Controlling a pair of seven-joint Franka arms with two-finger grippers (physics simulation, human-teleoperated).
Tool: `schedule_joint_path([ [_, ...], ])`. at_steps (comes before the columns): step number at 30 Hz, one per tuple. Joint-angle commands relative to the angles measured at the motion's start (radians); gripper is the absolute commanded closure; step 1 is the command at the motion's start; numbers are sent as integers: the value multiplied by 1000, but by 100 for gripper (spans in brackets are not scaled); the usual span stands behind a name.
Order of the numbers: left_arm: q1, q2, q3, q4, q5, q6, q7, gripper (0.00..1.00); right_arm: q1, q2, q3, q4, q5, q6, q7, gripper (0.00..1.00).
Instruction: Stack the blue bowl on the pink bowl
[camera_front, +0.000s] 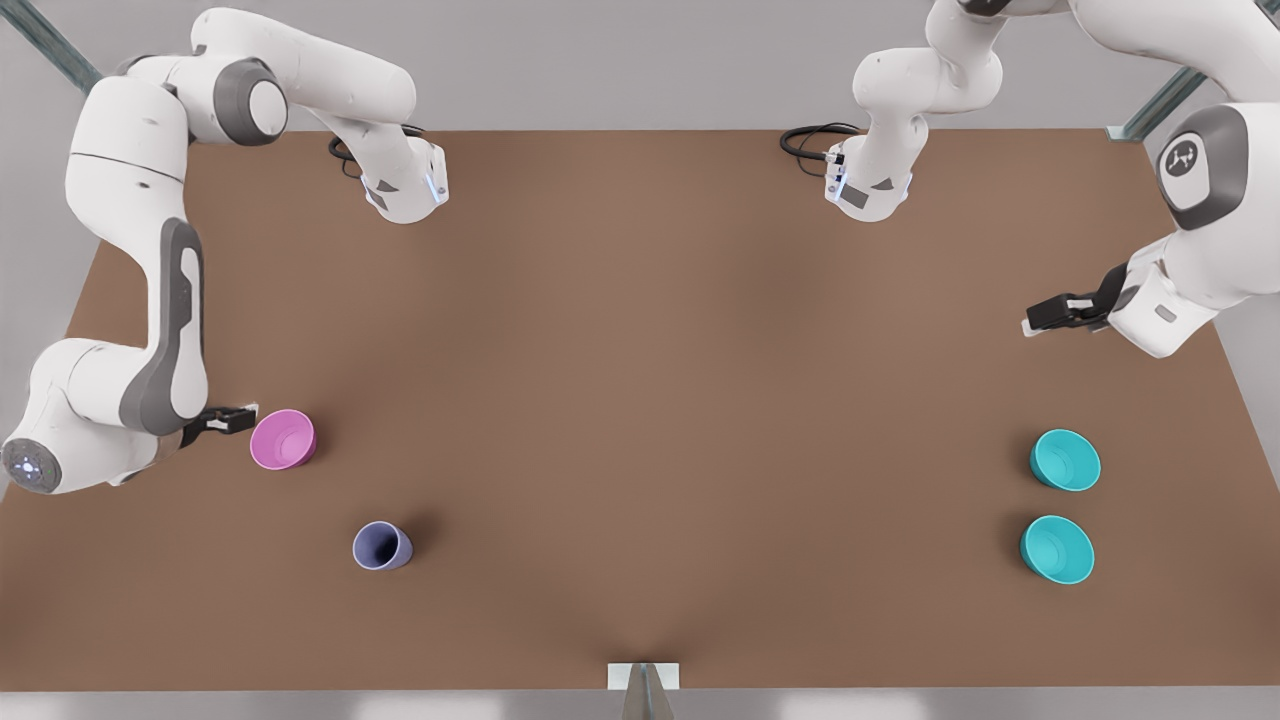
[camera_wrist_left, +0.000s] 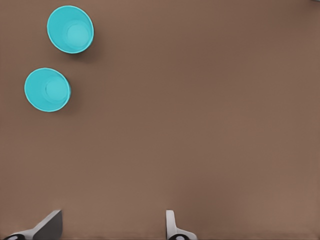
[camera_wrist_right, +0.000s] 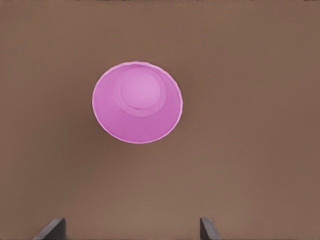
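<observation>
Blue bowl (camera_front: 1065, 459), smooth round plastic, near identical teal bowl (camera_front: 1057, 549).

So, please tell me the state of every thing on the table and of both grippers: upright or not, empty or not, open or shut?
pink bowl: upright, empty, alone on the table.
Upper blue bowl: upright, empty, beside its twin, apart.
Lower blue bowl: upright, empty, not yet stacked.
Lavender cup: upright, empty.
Left gripper: open, holding nothing, away from the blue bowls.
Right gripper: open, holding nothing, next to the pink bowl.
</observation>
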Motion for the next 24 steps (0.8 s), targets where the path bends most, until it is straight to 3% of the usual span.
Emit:
schedule_joint_path([
  [1, -2, -1, 1, -4, -5, -5, -13, 0, -14, 23, -2, -17, -12, 163, -118, 0],
  [4, -2, -10, 1, -20, -6, 17, -13, 0, -6, 47, -31, -11, 4, 192, -201, 0],
  [10, -31, 30, -7, -23, -3, 20, -5, 0, -1, 43, -82, -169, -12, 565, -340, 0],
  [24, -32, 33, -11, -12, 13, 55, -5, 0, -5, 96, -103, -259, 73, 519, -329, 0],
])
